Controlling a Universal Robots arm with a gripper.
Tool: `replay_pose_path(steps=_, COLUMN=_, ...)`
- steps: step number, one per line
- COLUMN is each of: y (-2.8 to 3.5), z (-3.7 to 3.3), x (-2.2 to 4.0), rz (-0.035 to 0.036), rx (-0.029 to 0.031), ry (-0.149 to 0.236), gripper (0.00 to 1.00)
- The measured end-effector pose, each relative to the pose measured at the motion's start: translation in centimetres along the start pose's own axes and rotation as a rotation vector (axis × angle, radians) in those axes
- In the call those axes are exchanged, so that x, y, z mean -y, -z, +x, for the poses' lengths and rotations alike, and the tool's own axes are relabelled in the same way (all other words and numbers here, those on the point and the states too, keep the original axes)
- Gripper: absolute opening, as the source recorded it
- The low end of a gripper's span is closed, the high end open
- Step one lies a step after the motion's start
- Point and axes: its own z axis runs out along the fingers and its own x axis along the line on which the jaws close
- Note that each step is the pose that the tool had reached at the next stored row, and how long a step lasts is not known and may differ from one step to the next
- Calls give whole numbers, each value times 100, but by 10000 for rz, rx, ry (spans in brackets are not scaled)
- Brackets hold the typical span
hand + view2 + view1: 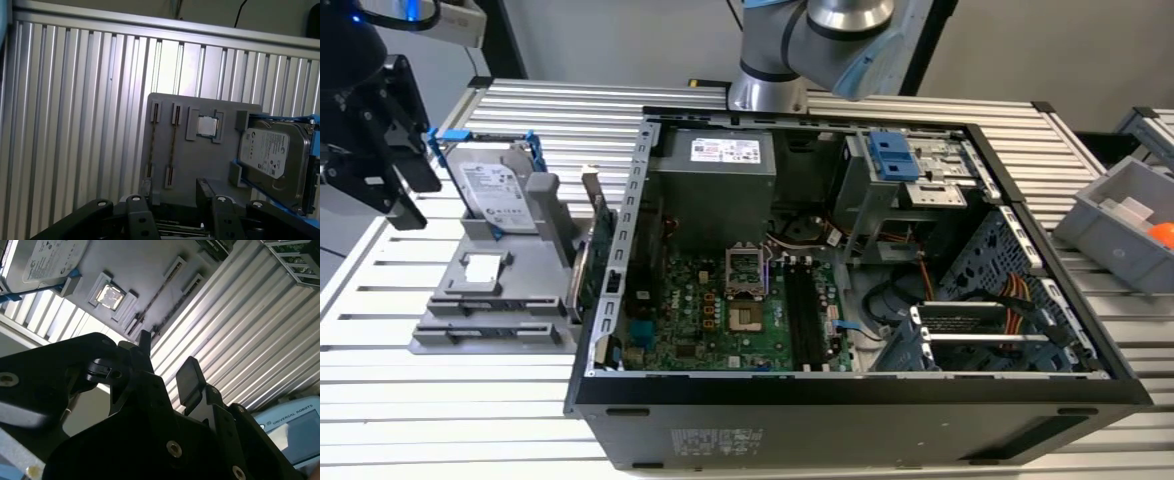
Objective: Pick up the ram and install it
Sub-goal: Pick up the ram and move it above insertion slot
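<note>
Hanging over the grey holder [200, 165], the fingers [205, 192] of the gripper [175, 196] stand apart with nothing between them. Two thin strips in the holder's slots, probably the ram [171, 145] seen edge-on, lie just ahead of the fingers. A processor chip [207, 126] and a hard drive [272, 157] share the holder. An open computer case [854, 300] stands beside the holder on the slatted worktop [75, 125].

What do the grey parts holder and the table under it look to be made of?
The grey parts holder looks like matte plastic, moulded or printed: an even dull grey with no shine. The table seems to be bare aluminium: ribbed silvery slats that throw back bright glare.
</note>
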Motion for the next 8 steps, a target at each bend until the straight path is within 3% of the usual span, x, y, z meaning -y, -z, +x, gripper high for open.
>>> replay_pose_path(steps=8, y=-61, z=2, x=0, rz=0, rx=0, ry=0, gripper=100)
